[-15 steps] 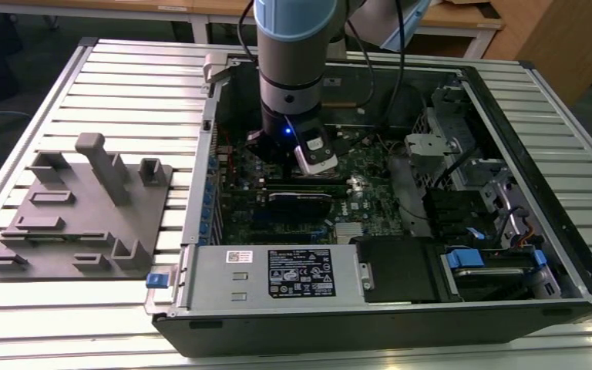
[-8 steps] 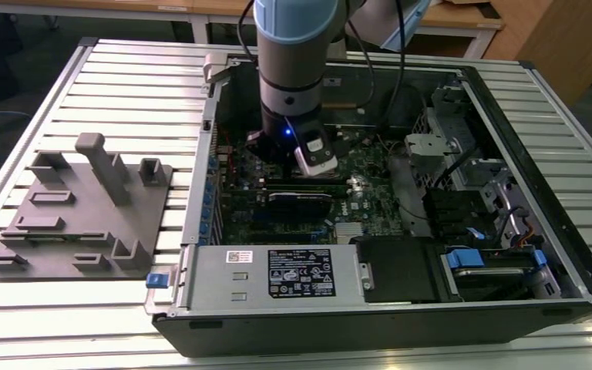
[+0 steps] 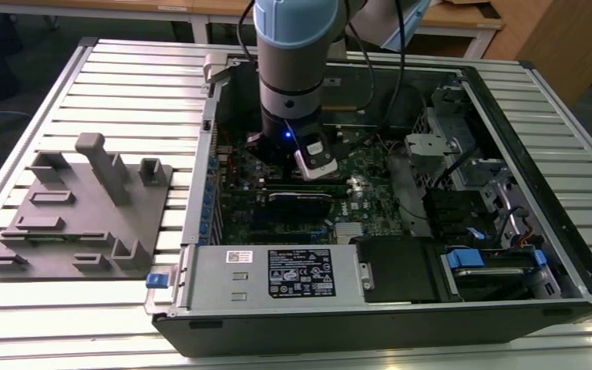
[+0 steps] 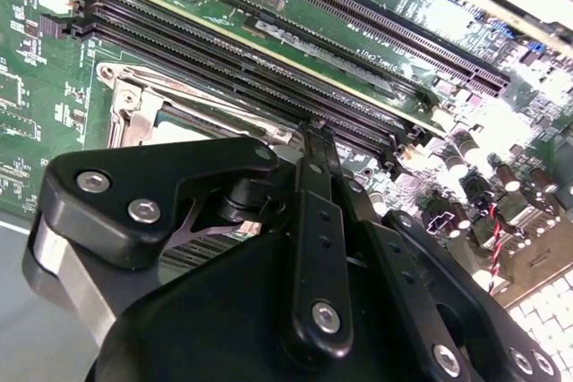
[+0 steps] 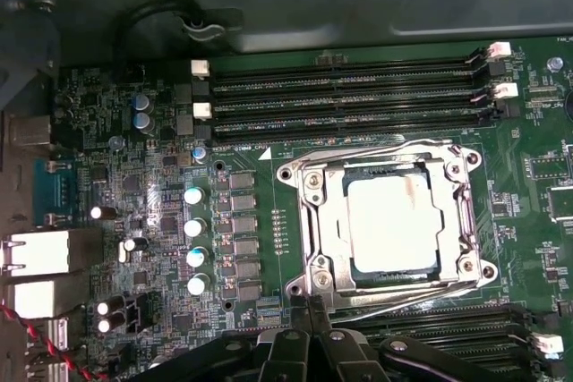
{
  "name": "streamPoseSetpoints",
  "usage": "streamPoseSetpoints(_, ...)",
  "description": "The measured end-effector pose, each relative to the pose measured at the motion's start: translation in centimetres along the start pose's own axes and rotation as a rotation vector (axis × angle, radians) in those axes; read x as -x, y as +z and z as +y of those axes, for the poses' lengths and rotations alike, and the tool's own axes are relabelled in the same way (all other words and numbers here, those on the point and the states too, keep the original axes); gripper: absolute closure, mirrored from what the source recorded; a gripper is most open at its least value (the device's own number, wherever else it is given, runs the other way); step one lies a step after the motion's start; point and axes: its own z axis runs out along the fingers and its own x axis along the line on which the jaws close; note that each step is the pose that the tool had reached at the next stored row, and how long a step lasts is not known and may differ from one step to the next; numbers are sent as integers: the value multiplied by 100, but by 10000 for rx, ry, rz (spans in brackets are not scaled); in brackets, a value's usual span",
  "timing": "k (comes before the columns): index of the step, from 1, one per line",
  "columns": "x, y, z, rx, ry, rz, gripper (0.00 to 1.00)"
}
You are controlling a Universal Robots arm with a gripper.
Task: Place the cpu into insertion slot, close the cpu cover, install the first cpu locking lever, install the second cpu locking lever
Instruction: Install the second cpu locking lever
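The cpu (image 5: 394, 221), a square silver-grey chip, lies flat in the insertion slot (image 5: 347, 221) on the green motherboard. The cpu cover (image 5: 315, 221), a silvery frame, lies down over it, and the chip shows through its square opening. Thin metal lever rods (image 5: 376, 151) run along two sides of the frame; I cannot tell whether they are latched. My gripper (image 5: 313, 309) hovers just off one edge of the frame, its black fingertips pressed together and shut, with nothing seen between them. In the second wrist view my gripper (image 4: 313, 136) points at the socket frame (image 4: 134, 100).
Long black memory slots (image 5: 349, 96) flank the socket on one side and further slots (image 5: 430, 319) on the other. Capacitors (image 5: 192, 221) and rear ports (image 5: 45, 257) stand nearby. The arm (image 3: 290, 77) reaches into the open case beside the power supply box (image 3: 275, 274). A grey fixture (image 3: 80, 208) sits outside.
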Motion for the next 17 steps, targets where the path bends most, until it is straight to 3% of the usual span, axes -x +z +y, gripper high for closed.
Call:
streamPoseSetpoints(10, 1, 15, -13, 322, 11, 33, 89)
streamPoseSetpoints(15, 0, 27, -14, 552, 20, 52, 89)
streamPoseSetpoints(17, 0, 26, -14, 607, 23, 60, 89)
